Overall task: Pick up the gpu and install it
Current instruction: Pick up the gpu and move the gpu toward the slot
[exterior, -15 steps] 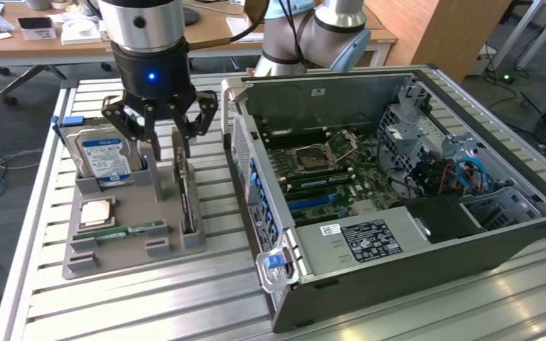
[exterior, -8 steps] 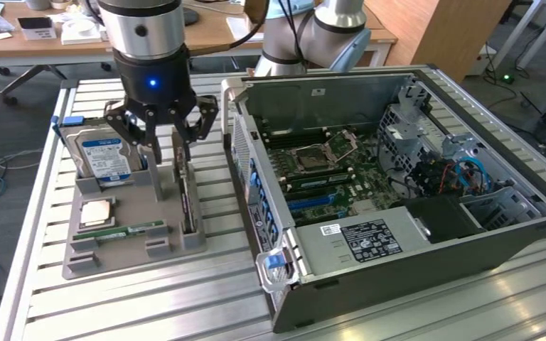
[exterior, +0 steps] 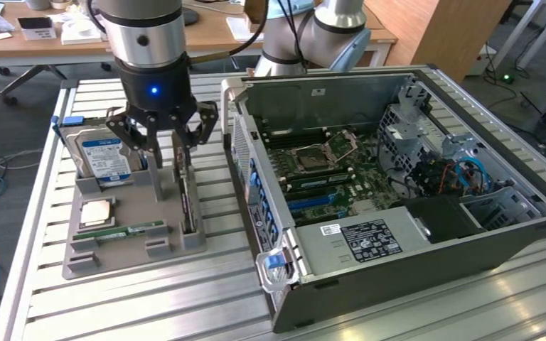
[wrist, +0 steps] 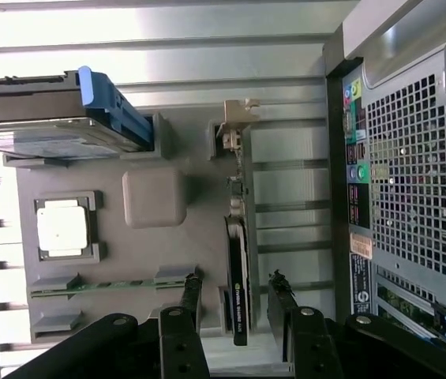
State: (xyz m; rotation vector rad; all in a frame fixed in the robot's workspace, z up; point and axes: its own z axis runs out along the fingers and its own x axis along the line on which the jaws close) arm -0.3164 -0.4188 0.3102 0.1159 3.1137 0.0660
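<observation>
In the upper left of the exterior view, the pincer (exterior: 170, 160) hangs open, its fingers (wrist: 193, 288) either side of the gpu (wrist: 238, 272) without touching it. The gpu stands on edge in the grey holder tray (exterior: 131, 206), beside a hard drive (exterior: 102, 153). The open computer case (exterior: 500, 234) fills the frame's right.

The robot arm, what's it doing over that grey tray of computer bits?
The robot's gripper hangs over the grey tray. Its open fingers are on either side of the gpu, a thin card standing on edge in its slot. It hasn't squeezed the card yet. The hard drive stands in the same tray. The open computer case sits beside it, and the gpu isn't in there yet.
</observation>
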